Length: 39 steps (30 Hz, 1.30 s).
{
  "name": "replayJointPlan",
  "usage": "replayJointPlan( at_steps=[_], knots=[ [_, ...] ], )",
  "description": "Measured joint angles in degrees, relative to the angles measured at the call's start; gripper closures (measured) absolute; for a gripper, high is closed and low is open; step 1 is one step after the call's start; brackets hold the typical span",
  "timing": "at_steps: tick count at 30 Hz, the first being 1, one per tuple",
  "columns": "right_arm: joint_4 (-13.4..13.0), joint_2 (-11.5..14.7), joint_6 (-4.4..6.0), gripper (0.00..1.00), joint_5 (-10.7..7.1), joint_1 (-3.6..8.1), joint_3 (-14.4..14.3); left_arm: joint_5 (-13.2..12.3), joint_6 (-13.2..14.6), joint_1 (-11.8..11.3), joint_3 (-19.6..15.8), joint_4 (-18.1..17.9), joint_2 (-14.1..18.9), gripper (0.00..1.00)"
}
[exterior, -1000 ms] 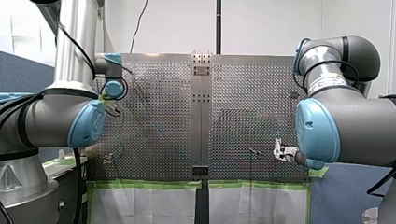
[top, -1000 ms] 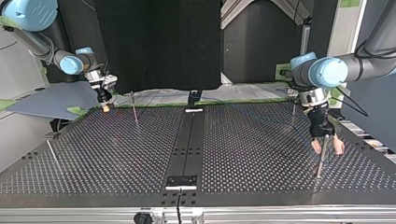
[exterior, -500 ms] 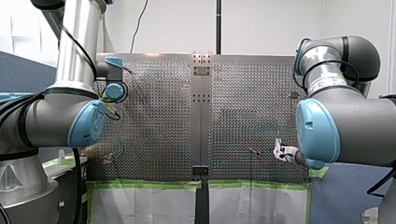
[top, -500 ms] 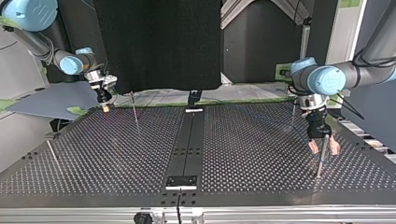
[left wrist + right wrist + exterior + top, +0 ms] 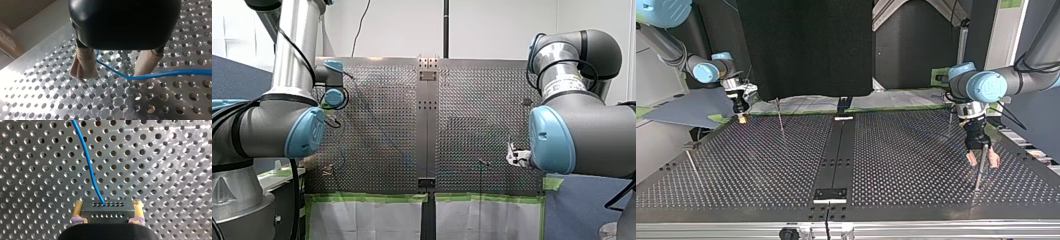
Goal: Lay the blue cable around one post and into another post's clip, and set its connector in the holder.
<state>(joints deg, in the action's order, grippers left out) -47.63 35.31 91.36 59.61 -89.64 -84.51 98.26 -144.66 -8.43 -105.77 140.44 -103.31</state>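
Note:
The blue cable (image 5: 160, 74) runs loose between the beige pads of my left gripper (image 5: 113, 76), which is open just above the perforated table (image 5: 75, 105). In the top view my left gripper (image 5: 981, 161) hangs at the right, right over the top of a thin post (image 5: 978, 177). My right gripper (image 5: 107, 206) is shut on the black connector (image 5: 107, 210), yellow pads on both its sides. The cable (image 5: 91, 170) leaves the connector and runs ahead over the table. In the top view my right gripper (image 5: 742, 118) is low at the far left corner.
More thin posts stand at the top view's left (image 5: 780, 116), near left (image 5: 692, 164) and far right (image 5: 950, 120). A dark centre strip carries a small black plate near the front edge (image 5: 831, 194) and another at the back (image 5: 843, 118). Green tape lines the back edge.
In the top view my right gripper has shifted a little to the left with the connector. My left gripper has drawn slightly to the front and left, closer over the post.

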Motion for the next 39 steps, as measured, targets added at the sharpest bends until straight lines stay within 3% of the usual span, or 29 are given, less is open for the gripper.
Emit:
replayJointPlan(
  at_steps=[4, 6, 12, 23, 29, 39],
  knots=[
    [1.69, 1.93, -1.78, 1.0, 1.94, 0.33, -1.7, -0.04, 0.12, -0.01, 0.09, 0.0, 0.0, 0.0],
    [1.72, 3.1, -1.91, 1.0, 3.1, 0.46, -2.82, -0.04, 0.28, 0.0, 0.11, -0.03, 0.01, 0.0],
    [1.6, 6.3, 0.36, 1.0, 6.31, 0.19, -6.02, -0.04, 0.49, 0.01, 0.14, 0.01, 0.0, 0.0],
    [6.51, 11.62, 5.41, 1.0, 11.08, 0.1, -11.33, -0.05, 0.93, 0.23, 0.15, 0.2, 0.0, 0.0],
    [9.31, 14.43, 5.69, 1.0, 12.09, -0.01, -11.76, -0.05, 0.96, 0.32, 0.15, 0.2, 0.01, 0.0],
    [14.12, 19.24, 5.62, 1.0, 11.92, 0.32, -8.37, -0.04, 1.34, 0.37, 0.17, 0.2, 0.01, 0.0]
  ],
)
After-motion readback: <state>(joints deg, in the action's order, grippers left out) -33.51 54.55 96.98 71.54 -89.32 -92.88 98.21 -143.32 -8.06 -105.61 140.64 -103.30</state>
